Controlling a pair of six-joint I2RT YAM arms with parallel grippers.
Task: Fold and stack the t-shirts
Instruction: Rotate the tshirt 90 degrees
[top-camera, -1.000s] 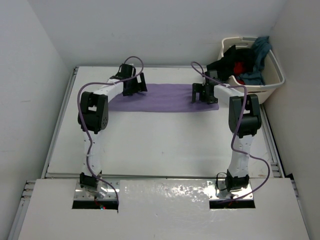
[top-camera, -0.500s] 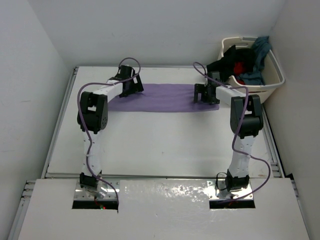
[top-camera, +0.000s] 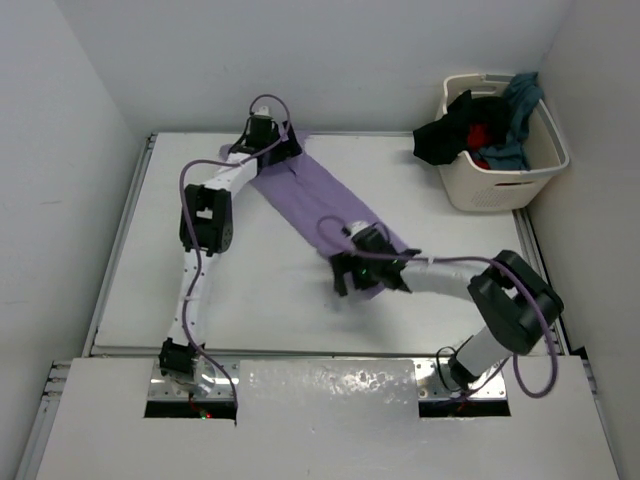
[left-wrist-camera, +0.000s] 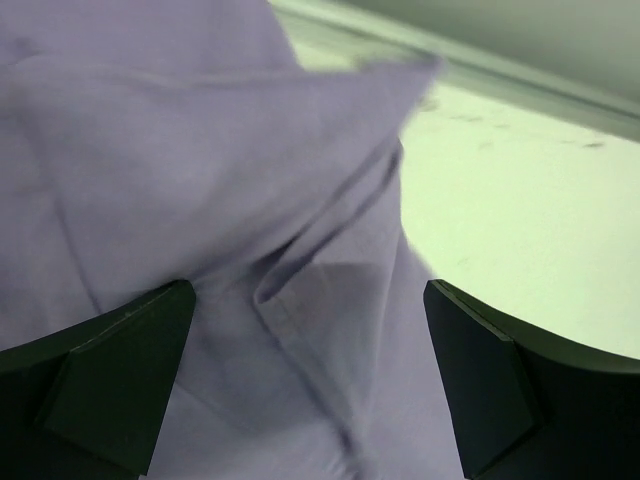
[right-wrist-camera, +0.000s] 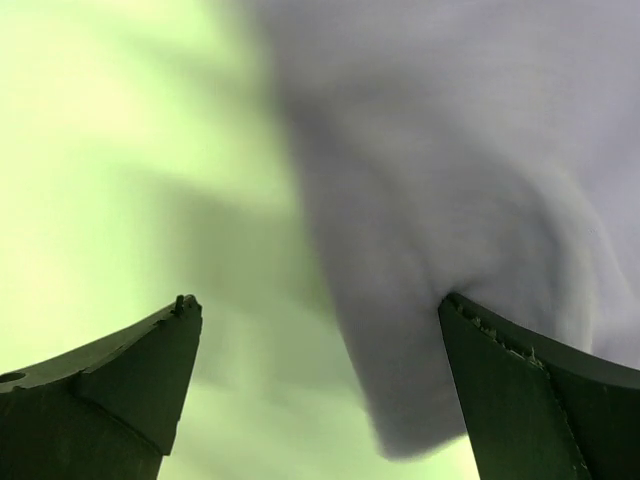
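The lavender t-shirt lies as a long diagonal strip from the table's far left corner to its middle. My left gripper is open over the strip's far end; in the left wrist view the creased cloth fills the space under and between the wide-apart jaws. My right gripper is open at the strip's near end, where a rounded cloth edge hangs between the jaws, close to the right finger. The black, red and teal t-shirts sit in the basket.
The cream laundry basket stands at the table's far right corner, the black shirt draped over its left rim. White walls close in the table at the back and both sides. Both arm bases sit at the near edge.
The lavender shirt has swung from lying crosswise at the back to a diagonal. The right arm came far toward the near middle; the left arm moved a little toward the back.
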